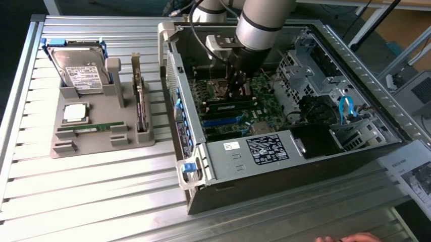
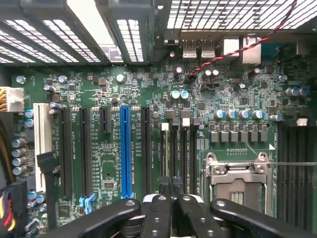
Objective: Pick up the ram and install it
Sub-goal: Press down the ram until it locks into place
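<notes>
Open PC case (image 1: 229,166) on the slatted table (image 1: 101,201), arm (image 1: 263,25) reaching into it. Grey holder (image 1: 101,146) sits at the case's 9 o'clock. The holder's near slot is empty; a spare ram stick stands in the slot behind it, at 6 o'clock of the hard drive (image 1: 81,70): a thin green stick with a pale label.

Gripper (image 1: 237,88) is down over the motherboard, fingers pressed together, with nothing visible between them.

The wrist view adds board detail: gripper (image 2: 171,186) over the black memory slots (image 2: 184,153), between the blue slot (image 2: 126,148) and the CPU socket (image 2: 237,178).

Labels on the drive and on the black sticker (image 1: 266,147) are unreadable.
</notes>
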Motion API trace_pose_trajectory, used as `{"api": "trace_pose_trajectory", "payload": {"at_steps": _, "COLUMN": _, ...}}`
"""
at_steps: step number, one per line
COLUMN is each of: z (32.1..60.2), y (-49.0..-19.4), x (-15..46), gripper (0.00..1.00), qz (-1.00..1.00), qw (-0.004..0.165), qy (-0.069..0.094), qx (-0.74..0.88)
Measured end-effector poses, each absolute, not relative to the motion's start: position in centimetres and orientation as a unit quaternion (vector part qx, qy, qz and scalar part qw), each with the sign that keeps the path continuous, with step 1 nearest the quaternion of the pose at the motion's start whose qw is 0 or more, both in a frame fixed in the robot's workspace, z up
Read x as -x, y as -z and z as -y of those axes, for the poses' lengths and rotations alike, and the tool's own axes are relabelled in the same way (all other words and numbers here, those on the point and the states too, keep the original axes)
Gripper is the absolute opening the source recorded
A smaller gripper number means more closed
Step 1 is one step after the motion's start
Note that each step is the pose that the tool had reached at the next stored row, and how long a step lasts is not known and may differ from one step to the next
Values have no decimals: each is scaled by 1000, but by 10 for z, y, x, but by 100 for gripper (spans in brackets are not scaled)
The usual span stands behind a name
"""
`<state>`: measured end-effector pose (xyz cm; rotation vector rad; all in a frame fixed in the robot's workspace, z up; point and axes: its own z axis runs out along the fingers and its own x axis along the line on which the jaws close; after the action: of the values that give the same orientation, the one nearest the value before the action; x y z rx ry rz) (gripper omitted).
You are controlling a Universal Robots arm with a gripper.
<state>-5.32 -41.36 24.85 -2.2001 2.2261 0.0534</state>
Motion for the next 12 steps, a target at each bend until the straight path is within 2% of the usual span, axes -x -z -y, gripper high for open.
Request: {"api": "trace_pose_trajectory", "payload": {"at_steps": 12, "z": 414, "y": -280, "x": 53, "gripper": 10, "qz": -711, "qw": 5, "qy": -17, "qx": 703}}
